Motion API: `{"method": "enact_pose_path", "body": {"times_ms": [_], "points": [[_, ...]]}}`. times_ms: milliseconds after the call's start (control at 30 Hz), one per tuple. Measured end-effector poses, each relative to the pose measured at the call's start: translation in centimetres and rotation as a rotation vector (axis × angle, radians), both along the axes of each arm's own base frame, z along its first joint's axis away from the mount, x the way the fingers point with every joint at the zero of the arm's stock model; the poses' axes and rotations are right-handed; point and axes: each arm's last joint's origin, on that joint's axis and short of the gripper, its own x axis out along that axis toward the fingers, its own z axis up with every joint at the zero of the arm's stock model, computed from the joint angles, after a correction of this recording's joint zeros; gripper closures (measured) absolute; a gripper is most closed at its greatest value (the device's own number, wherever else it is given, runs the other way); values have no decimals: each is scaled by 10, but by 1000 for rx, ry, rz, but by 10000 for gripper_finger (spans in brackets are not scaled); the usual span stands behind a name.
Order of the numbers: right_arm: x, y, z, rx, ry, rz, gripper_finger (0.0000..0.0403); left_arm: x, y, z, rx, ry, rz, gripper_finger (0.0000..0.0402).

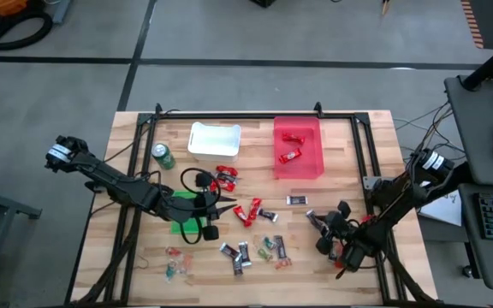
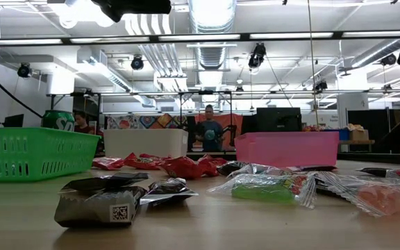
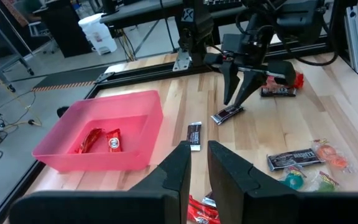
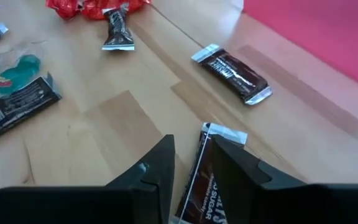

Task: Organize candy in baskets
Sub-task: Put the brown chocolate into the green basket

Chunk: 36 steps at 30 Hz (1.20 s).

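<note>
1. The right gripper [image 4: 188,168] is down low near the right edge of the surface [image 1: 349,171], with its fingers set narrowly either side of a dark mini bar [image 4: 204,180]. They haven't closed on it yet, and it's still on the wood.
2. The left gripper [image 3: 197,165] hangs over the middle-left area with its fingers nearly together and nothing between them.
3. The red basket [image 1: 298,147] sits at the back with two red-wrapped bars [image 1: 291,147] in it.
4. The white basket [image 1: 214,139] is just left of the red one, and the green basket [image 2: 33,154] sits closer to the front-left, mostly under the left arm.
5. The rest of the candy [image 1: 251,248] is scattered loose across the front and middle of the surface.
6. A green can [image 1: 163,156] stands beside the white basket.
</note>
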Motion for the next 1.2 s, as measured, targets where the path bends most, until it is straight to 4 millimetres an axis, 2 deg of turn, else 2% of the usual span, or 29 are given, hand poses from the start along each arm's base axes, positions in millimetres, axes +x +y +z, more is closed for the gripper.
{"method": "enact_pose_path", "body": {"times_ms": [100, 267, 433, 567, 700, 967, 1200], "points": [[1, 1, 0, 20, -5, -7, 278, 0, 0, 0, 0, 0, 0, 363], [1, 0, 0, 37, -31, -34, 208, 0, 0, 0, 0, 0, 0, 363], [2, 2, 1, 39, 24, 2, 143, 0, 0, 0, 0, 1, 0, 363], [2, 3, -2, 41, 35, 2, 116, 0, 0, 0, 0, 1, 0, 363], [2, 4, -9, 41, 58, -7, 117, 0, 0, 0, 1, 2, 0, 363], [1, 3, -30, 17, 64, -78, 145, 0, 0, 0, 0, 1, -1, 363], [-1, -1, -41, -15, 84, -122, 204, 0, 0, 0, 0, 1, -1, 363]]}}
